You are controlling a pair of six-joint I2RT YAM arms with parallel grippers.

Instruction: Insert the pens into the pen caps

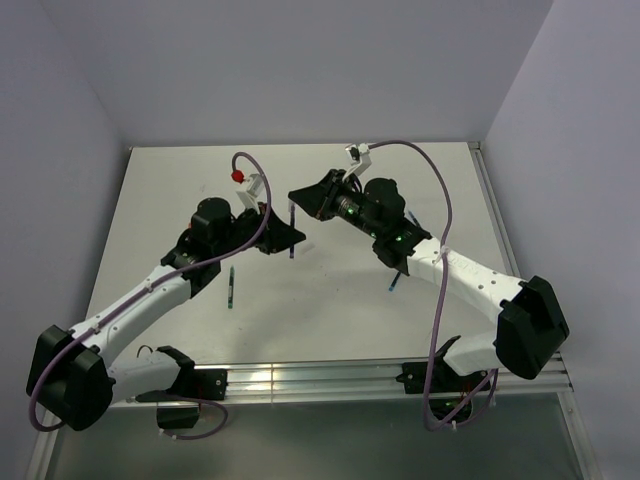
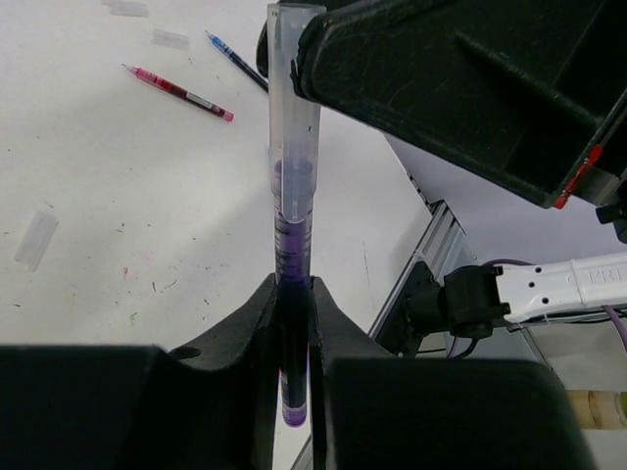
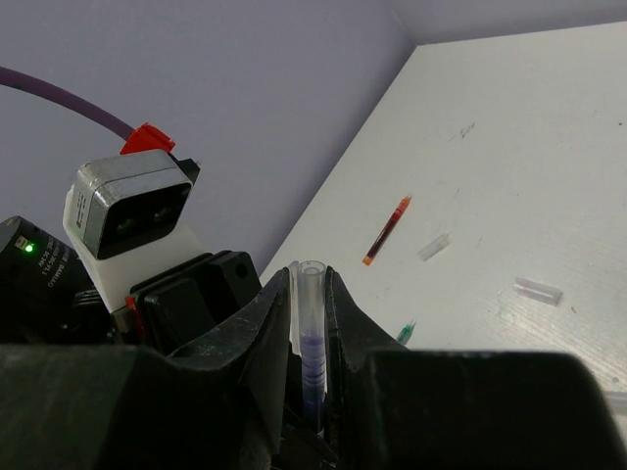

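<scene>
Centrally, left gripper clamps the dark pen, right gripper the clear cap; misalignment could jam them.

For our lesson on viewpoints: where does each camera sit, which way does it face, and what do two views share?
Top external: above, behind the robot, facing down at the table; both arms show.
Left wrist: wrist-mounted, faces along its left pincer, shut on the purple pen.
Right wrist: wrist-mounted, faces along its right pincer, shut on the clear cap.
Shared: both wrist views show the purple pen.
</scene>
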